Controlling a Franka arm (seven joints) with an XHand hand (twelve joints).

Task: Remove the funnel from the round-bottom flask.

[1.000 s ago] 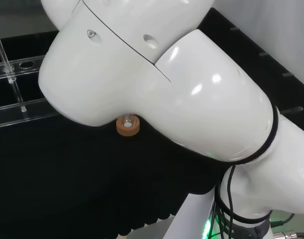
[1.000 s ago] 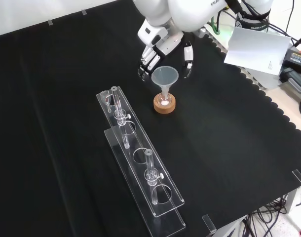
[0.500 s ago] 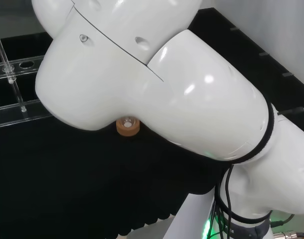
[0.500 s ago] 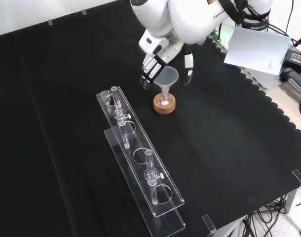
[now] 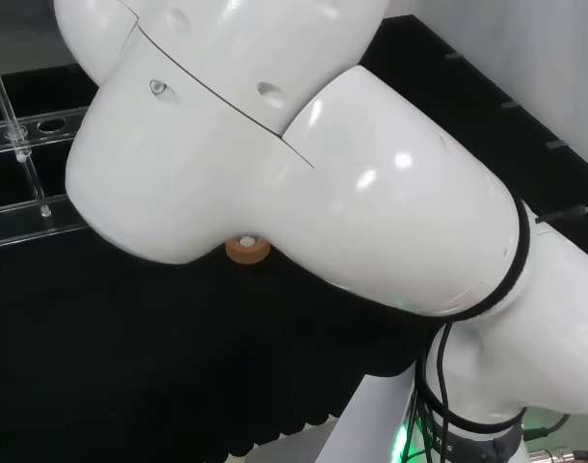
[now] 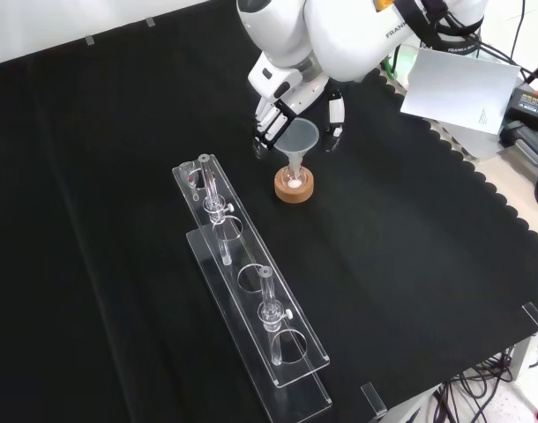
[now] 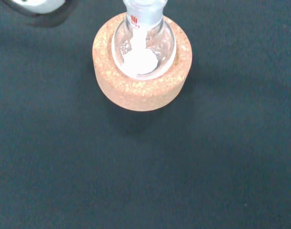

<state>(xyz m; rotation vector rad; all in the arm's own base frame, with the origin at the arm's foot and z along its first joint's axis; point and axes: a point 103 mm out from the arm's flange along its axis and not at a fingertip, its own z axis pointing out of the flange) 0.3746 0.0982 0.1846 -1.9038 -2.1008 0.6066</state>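
We see the hand (image 6: 291, 92) at upper centre of the front view, fingers spread loosely around the funnel (image 6: 297, 139); contact unclear. The flask (image 7: 143, 47) is half-hidden in its cork ring (image 7: 141, 88).

Funnel (image 6: 296, 138) in flask (image 6: 293, 179) on cork stand (image 6: 294, 188)

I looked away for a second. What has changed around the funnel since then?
The robot hand has closed in on the funnel: in the front view its fingers, earlier spread wider, now flank the funnel's rim, though contact is unclear. The funnel stays in the round-bottom flask on the cork ring; the racks are unmoved.
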